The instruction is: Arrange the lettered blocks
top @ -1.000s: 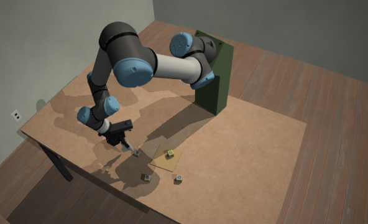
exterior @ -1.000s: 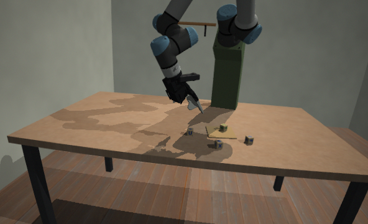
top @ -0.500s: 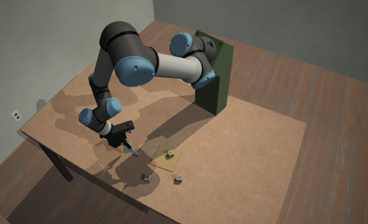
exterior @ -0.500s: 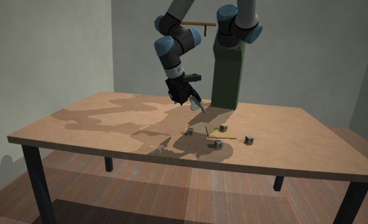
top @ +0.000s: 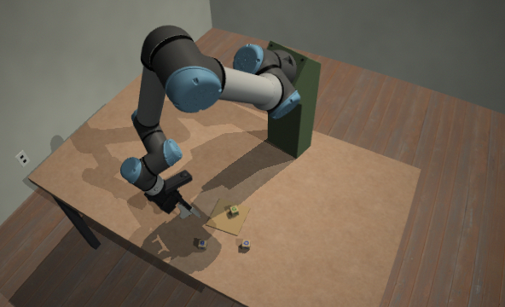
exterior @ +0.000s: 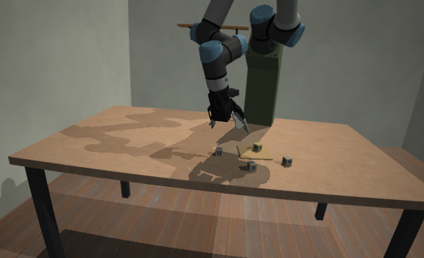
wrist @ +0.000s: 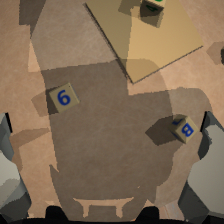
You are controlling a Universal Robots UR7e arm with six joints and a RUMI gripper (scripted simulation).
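Note:
A tan mat point(top: 228, 217) lies near the table's front edge and also shows in the wrist view point(wrist: 145, 37). One block with a green mark on top point(top: 234, 210) point(exterior: 257, 146) sits on the mat. My gripper point(exterior: 228, 125) point(top: 188, 211) is open and empty, hanging above the table just left of the mat. Below it, in the wrist view, a block with a blue 6-like mark point(wrist: 63, 97) lies left of centre on the bare table. A tilted-looking block with a blue B point(wrist: 184, 129) lies close to the right finger. A fourth block point(top: 246, 244) rests off the mat by the front edge.
The dark green robot pedestal point(top: 294, 107) stands at the back of the table. The table's front edge point(exterior: 212, 184) runs close to the blocks. The arm's shadow covers the table around the two nearest blocks.

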